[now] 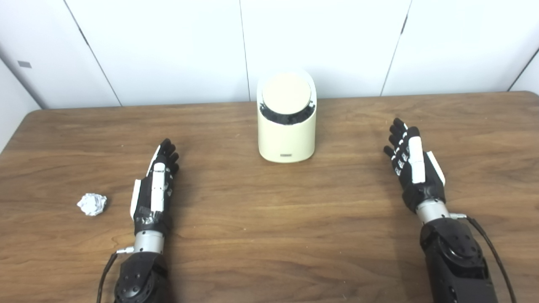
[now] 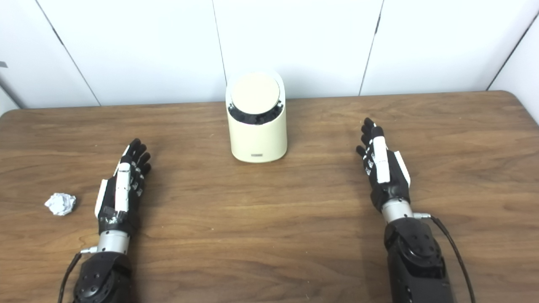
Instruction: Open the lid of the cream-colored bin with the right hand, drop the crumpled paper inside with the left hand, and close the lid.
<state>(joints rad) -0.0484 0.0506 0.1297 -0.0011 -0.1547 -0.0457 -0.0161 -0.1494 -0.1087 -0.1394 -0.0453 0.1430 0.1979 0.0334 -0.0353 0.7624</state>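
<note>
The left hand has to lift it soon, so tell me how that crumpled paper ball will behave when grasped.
The crumpled paper ball looks small and loosely wadded, so probably very light and squashable. Its roughly round shape may let it roll away if nudged.

Bright, even light is falling from overhead, washing the white wall panels nearly flat. Soft shadows are pooling beside both arms on the table. Everything is looking slightly soft, and pale surfaces are blooming.
</note>
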